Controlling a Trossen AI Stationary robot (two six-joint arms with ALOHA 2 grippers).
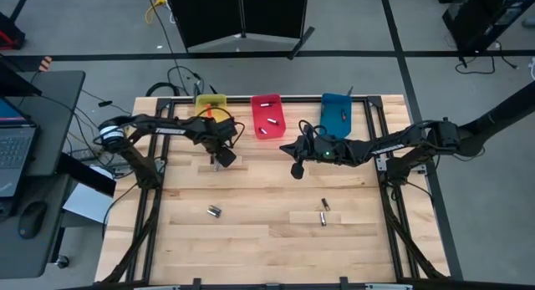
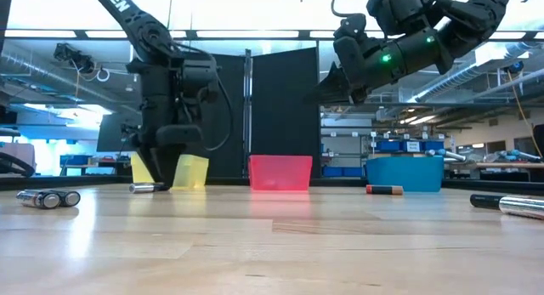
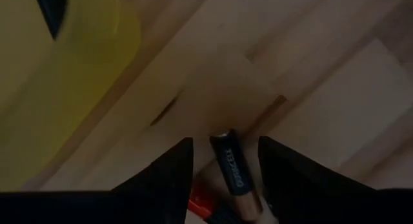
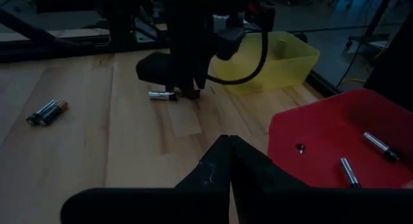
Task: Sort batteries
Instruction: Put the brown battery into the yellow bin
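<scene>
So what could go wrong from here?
The left hand is open around a battery lying on the table, just short of the yellow bin; the round cell could roll off. The right hand, shut, hangs near the red bin and could knock it.

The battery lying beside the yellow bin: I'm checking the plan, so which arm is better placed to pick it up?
Left. The left gripper stands low over that battery, fingers open on either side of it, close to the yellow bin. The right gripper is shut and hangs raised over the table's middle, farther off.
</scene>
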